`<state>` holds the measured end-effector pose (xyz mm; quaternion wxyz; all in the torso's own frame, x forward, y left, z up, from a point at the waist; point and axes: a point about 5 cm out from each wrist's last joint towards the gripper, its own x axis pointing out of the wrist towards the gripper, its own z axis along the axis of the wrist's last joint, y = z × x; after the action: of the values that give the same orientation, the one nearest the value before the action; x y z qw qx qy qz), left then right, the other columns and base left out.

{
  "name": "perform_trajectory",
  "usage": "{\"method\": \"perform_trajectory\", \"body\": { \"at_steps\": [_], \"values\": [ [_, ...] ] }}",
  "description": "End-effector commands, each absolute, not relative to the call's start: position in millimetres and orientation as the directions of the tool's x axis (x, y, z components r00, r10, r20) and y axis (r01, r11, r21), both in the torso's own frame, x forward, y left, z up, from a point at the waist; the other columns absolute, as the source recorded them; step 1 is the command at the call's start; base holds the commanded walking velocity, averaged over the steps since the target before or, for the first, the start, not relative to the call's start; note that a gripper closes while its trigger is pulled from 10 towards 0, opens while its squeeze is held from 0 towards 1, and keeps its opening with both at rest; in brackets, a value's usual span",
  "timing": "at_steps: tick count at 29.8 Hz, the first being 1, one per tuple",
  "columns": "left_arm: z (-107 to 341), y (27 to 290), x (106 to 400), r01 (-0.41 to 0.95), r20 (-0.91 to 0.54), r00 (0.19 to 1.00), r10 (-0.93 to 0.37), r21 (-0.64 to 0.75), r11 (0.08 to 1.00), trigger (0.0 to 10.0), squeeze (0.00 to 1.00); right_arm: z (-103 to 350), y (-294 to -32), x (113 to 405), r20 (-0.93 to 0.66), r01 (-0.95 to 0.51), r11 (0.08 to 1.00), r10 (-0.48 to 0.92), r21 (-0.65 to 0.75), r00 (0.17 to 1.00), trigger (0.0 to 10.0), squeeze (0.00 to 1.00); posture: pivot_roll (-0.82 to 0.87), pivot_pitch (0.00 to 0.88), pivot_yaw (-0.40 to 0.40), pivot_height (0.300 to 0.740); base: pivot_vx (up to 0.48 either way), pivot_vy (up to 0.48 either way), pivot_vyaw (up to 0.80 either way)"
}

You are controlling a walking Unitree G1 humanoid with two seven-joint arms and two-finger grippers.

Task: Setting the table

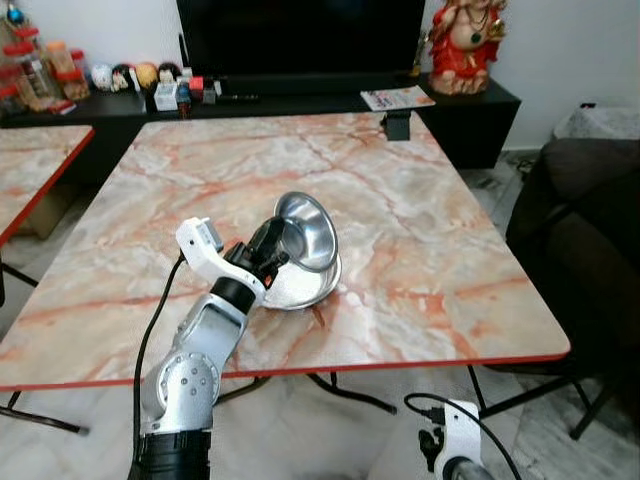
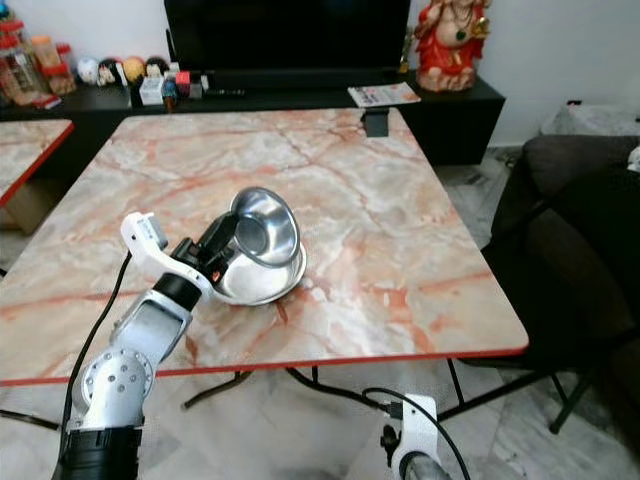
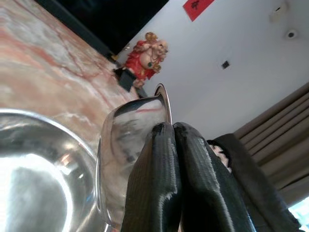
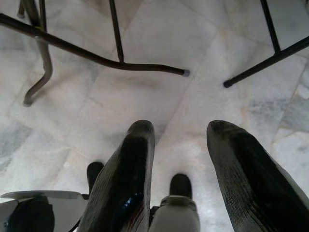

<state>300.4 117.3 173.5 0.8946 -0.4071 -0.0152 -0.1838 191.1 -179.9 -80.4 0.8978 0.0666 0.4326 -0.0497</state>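
A steel bowl (image 1: 308, 230) is tilted up on its edge over a shallow steel plate (image 1: 300, 288) near the front middle of the marble table (image 1: 420, 230). My left gripper (image 1: 268, 248) is shut on the bowl's rim, its black fingers (image 3: 193, 179) pinched together against the bowl (image 3: 130, 145), with the plate (image 3: 38, 174) below. My right gripper (image 4: 178, 159) hangs open below the table's front edge, over the pale floor; its white wrist (image 1: 455, 430) shows at the bottom.
A second marble table (image 1: 30, 170) stands to the left. Behind the table is a black TV unit (image 1: 300, 100) with jars, small items and a red statue (image 1: 465, 45). A dark sofa (image 1: 590, 230) sits at the right. Black table legs (image 4: 116, 58) cross the floor.
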Motion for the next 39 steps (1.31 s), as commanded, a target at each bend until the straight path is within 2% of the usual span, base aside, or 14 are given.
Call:
{"method": "perform_trajectory", "body": {
  "at_steps": [1, 14, 33, 39],
  "values": [
    [175.6, 114.2, 304.3, 0.339, 0.171, 0.933, -0.318, -0.716, 0.611, 10.0, 0.0, -79.8, -179.4, 192.0, -0.778, 0.159, 0.984, -0.039, 0.079, 0.627, 10.0, 0.0, 0.05, 0.0, 0.028, 0.732, 0.0, 0.0, 0.0],
    [176.5, 100.5, 323.6, 0.269, 0.144, 0.958, -0.247, -0.753, 0.601, 10.0, 0.0, -80.9, -178.3, 190.2, -0.782, 0.159, 0.984, -0.039, 0.078, 0.622, 10.0, 0.0, 0.04, 0.0, 0.037, 0.732, 0.0, 0.0, 0.0],
    [183.4, 113.7, 324.8, 0.245, 0.178, 0.969, -0.17, -0.766, 0.595, 10.0, 0.0, -83.2, -179.5, 185.4, -0.793, 0.116, 0.992, -0.03, 0.052, 0.608, 10.0, 0.0, 0.05, 0.0, 0.028, 0.732, 0.0, 0.0, 0.0],
    [184.1, 115.4, 324.8, 0.24, 0.179, 0.971, -0.16, -0.77, 0.592, 10.0, 0.0, -83.1, -179.7, 185.4, -0.791, 0.137, 0.989, -0.036, 0.061, 0.611, 10.0, 0.0, 0.05, 0.0, 0.027, 0.732, 0.0, 0.0, 0.33]
  ]
}}
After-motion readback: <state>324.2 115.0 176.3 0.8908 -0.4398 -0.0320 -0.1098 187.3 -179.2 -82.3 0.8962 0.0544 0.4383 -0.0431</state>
